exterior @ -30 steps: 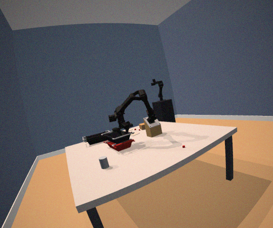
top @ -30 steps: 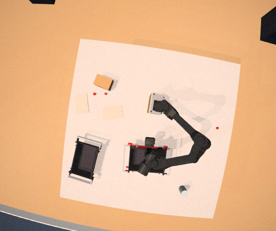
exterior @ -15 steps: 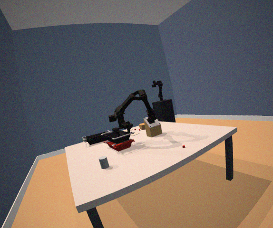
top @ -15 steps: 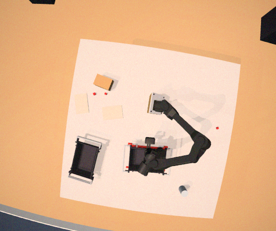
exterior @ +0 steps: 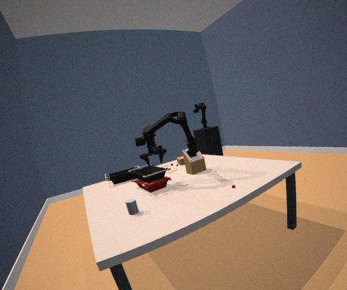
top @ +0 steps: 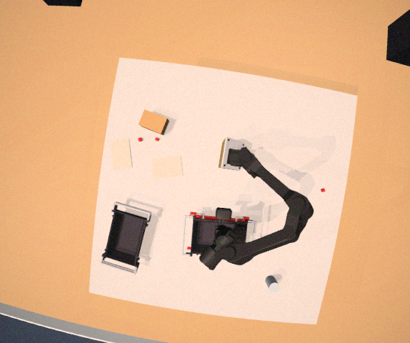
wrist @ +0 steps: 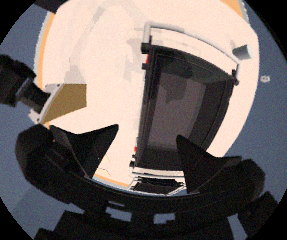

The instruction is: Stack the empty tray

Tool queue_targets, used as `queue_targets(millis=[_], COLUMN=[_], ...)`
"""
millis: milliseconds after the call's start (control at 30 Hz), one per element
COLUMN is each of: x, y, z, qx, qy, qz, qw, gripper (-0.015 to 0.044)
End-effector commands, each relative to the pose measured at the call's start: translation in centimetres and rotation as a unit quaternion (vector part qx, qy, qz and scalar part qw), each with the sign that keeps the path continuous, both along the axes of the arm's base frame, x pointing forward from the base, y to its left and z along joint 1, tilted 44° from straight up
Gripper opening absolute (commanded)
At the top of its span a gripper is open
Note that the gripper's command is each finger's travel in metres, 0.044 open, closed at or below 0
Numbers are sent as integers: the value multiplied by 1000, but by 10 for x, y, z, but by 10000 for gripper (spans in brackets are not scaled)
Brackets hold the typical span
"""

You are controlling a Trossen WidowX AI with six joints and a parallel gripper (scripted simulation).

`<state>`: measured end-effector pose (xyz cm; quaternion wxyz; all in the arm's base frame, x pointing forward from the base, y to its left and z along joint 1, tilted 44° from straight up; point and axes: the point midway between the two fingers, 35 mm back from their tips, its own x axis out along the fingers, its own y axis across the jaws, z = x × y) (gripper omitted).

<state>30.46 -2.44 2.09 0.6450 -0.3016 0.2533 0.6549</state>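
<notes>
1. Across the pale surface (top: 205,111) (exterior: 205,199), the black arm (top: 271,181) (exterior: 167,116) reaches from its wooden mount!
2. Black tray (top: 201,234) (exterior: 149,173) (wrist: 175,107) sits above the red tray (exterior: 153,186), near centre; another dark tray (top: 127,236) (exterior: 123,175) stands left in the top view.
3. Jaws (top: 230,233) (exterior: 155,164) wide open, gripping nothing, over the upper tray!
4. Grey cylinder (top: 272,283) (exterior: 132,206) (wrist: 242,52) stands near right in the top view.
</notes>
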Motion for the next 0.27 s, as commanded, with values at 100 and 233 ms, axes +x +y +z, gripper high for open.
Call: queue_targets(millis=[100,233], x=[-5,-13], y=[-29,-30], z=[34,33], qx=[-1,-1], qy=[-1,-1], qz=[1,0], qw=[1000,1000], gripper=[440,440])
